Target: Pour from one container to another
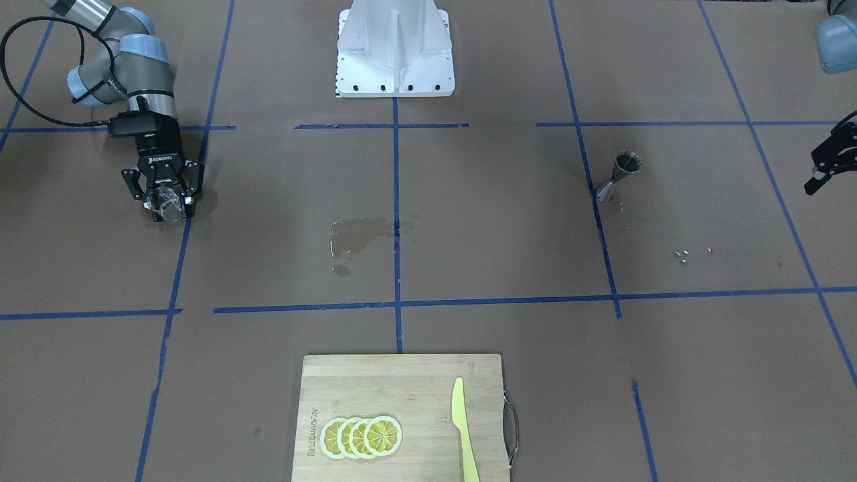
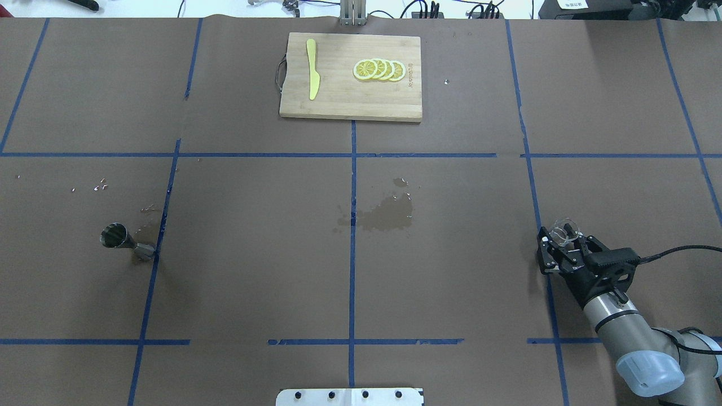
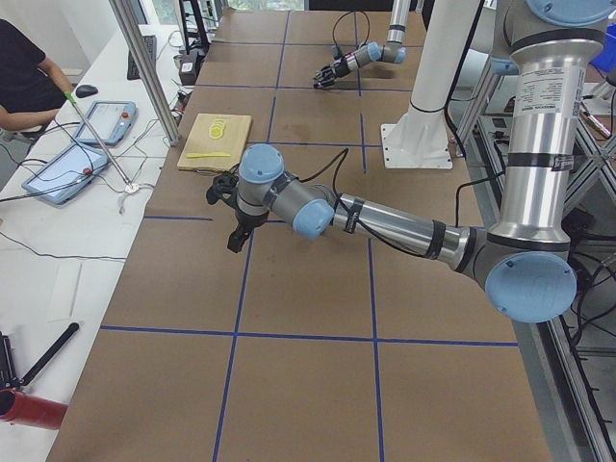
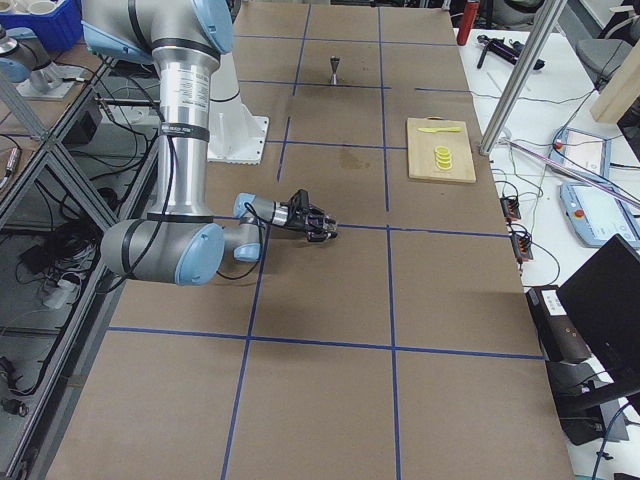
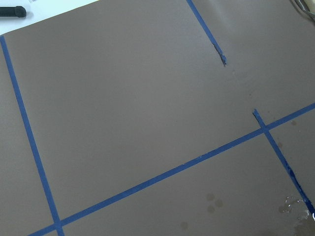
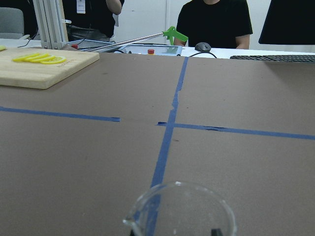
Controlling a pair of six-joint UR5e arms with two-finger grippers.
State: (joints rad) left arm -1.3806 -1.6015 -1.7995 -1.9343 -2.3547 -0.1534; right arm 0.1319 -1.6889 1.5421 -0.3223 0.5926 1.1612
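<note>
The clear glass tumbler [image 1: 163, 203] sits between the fingers of my right gripper [image 1: 167, 210], low over the table on the robot's right side; the gripper is half open. From overhead the glass [image 2: 562, 229] pokes out ahead of the gripper [image 2: 563, 239], and its rim [image 6: 179, 209] fills the bottom of the right wrist view. The silver jigger [image 1: 619, 175] stands upright and alone on a blue tape line far across the table [image 2: 120, 239]. My left gripper [image 1: 822, 171] hangs at the frame edge, well clear of the jigger, open and holding nothing.
A wet patch [image 1: 361, 234] darkens the paper at the table's middle, and droplets [image 1: 683, 254] lie near the jigger. A wooden cutting board [image 1: 402, 395] carries lemon slices [image 1: 361, 436] and a yellow knife [image 1: 462, 428]. The white robot base [image 1: 395, 47] stands opposite. People sit beyond the far edge.
</note>
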